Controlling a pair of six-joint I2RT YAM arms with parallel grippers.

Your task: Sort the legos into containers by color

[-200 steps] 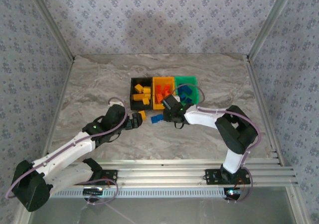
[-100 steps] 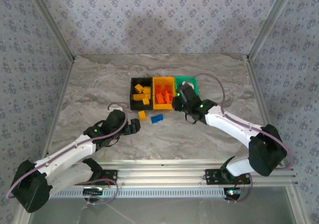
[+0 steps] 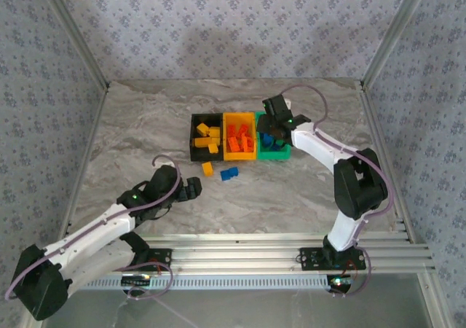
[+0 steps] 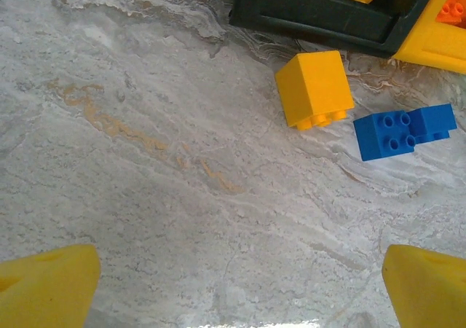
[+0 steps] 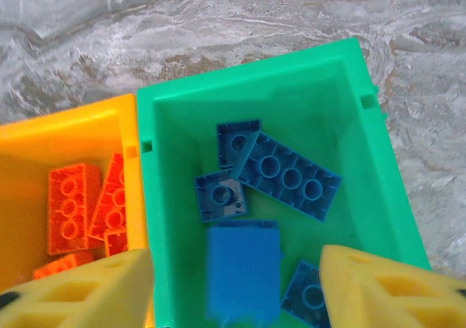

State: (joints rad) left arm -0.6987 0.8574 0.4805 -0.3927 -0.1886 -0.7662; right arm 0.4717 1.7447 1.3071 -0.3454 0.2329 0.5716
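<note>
Yellow brick (image 4: 314,89) and blue brick (image 4: 404,130) lie outside bins (image 4: 313,14); left end effector (image 4: 237,288), right end effector (image 5: 237,288) apart.

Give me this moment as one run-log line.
right end effector: open above green bin, blurred blue brick between fingers | left end effector: open above table | unsorted: yellow lego, blue lego

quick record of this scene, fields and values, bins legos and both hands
black bin: yellow legos inside
yellow bin: red-orange legos inside
green bin: blue legos inside
loose on table: yellow lego, blue lego
left hand: open, near the loose legos
right hand: open over green bin, blurred blue lego between its fingers, touching neither
</note>
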